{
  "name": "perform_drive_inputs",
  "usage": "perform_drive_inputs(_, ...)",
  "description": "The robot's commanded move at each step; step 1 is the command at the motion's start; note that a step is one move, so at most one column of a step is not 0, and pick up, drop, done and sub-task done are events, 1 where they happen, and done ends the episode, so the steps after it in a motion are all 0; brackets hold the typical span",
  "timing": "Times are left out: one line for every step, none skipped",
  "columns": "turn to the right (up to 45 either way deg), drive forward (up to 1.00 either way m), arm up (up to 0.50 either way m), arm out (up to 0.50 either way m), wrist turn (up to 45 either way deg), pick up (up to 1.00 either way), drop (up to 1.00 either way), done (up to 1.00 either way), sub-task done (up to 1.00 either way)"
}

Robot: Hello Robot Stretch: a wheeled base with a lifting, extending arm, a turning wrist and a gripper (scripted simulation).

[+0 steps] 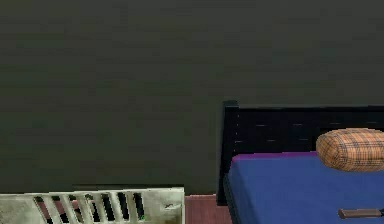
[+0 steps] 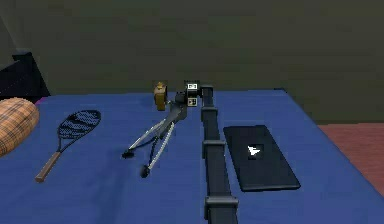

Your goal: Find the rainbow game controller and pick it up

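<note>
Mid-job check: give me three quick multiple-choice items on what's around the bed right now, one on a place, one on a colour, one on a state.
1. Where is the tennis racket?
A. On the bed, to the arm side view's left of the arm
B. On the floor
C. Propped against the wall

2. What colour is the bed cover?
A. Red
B. Blue
C. White

3. How does the dark flat slab sit?
A. Standing on edge
B. Lying flat on the bed
C. Hanging in the air

Answers:
1 A: the racket lies on the cover between the plaid pillow and the arm.
2 B: the cover is blue in both views.
3 B: its whole top face shows, resting on the cover to the arm side view's right of the arm.
</note>
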Motion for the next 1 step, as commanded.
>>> perform_drive_inputs(0.0, 0.00, 0.00, 0.00, 45.0, 0.00, 0.00, 0.00, 0.00)
